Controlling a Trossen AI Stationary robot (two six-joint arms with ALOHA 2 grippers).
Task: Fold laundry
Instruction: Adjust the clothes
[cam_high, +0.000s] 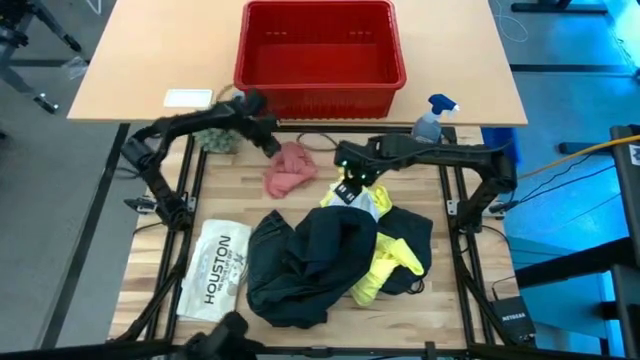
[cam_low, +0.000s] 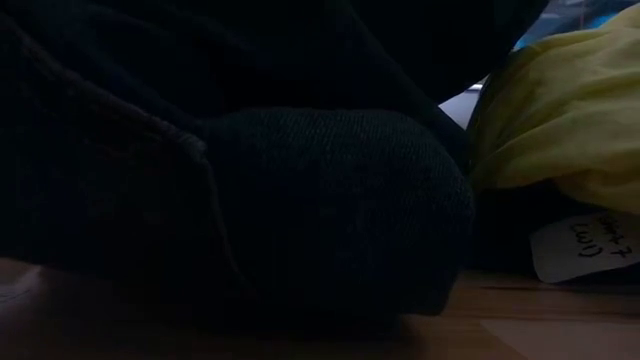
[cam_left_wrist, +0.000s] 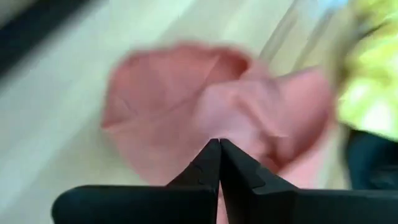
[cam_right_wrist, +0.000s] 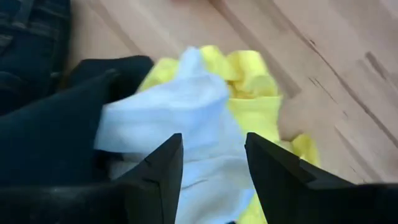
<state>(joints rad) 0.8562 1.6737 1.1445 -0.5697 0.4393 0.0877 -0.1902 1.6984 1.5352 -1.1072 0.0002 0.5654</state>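
One crumpled dark pair of trousers (cam_high: 300, 262) lies at lower centre of the high view, one bright yellow T-shirt (cam_high: 385, 268) tucked against its right side. One small white cloth (cam_right_wrist: 180, 127) sits on top, between the parted fingers of the right gripper (cam_right_wrist: 212, 163). One small pink cloth (cam_high: 289, 168) lies above and left, just beside the left gripper (cam_left_wrist: 219, 163), whose fingers are pressed together. One red plastic basket (cam_high: 318, 82) stands at top centre.

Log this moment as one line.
left gripper: shut, over pink cloth | right gripper: straddling white cloth on yellow T-shirt
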